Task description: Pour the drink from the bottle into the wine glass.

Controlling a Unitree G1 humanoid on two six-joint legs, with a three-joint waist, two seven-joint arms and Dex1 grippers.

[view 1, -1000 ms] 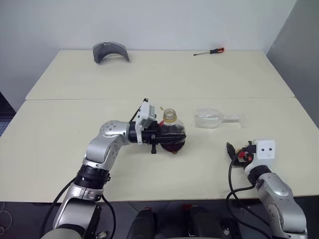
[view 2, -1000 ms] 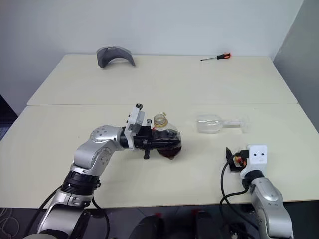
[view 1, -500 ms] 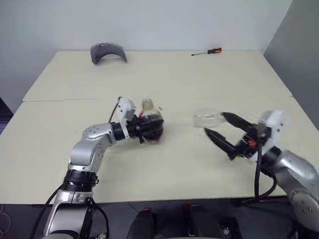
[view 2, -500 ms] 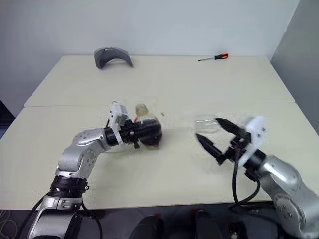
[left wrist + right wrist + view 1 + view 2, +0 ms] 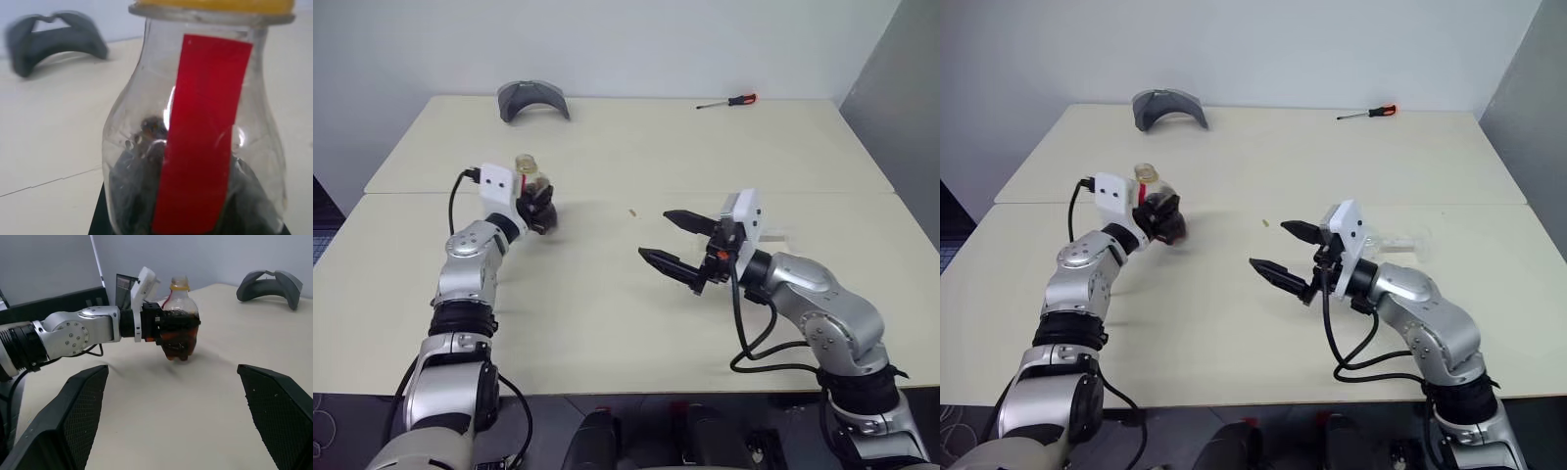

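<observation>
My left gripper (image 5: 542,215) is shut on the bottle (image 5: 534,198) and holds it upright just above the table's left side. The bottle is clear, with a red label strip (image 5: 203,132), a yellow ring at its open neck and the dark drink (image 5: 178,340) in its lower part. Over the table's middle my right gripper (image 5: 654,233) stands open and empty, pointing left toward the bottle. The wine glass lies on its side behind the right hand; its stem and foot (image 5: 1408,242) show, the bowl is hidden.
A grey curved object (image 5: 532,100) lies at the far left of the back table, and a red-handled screwdriver (image 5: 726,101) at the far right. A seam (image 5: 607,194) joins the two tables. A small speck (image 5: 632,211) lies near the middle.
My left arm has swung the bottle to the left and farther away. My right arm has risen from the near right edge and moved left over the table's middle, staying open.
</observation>
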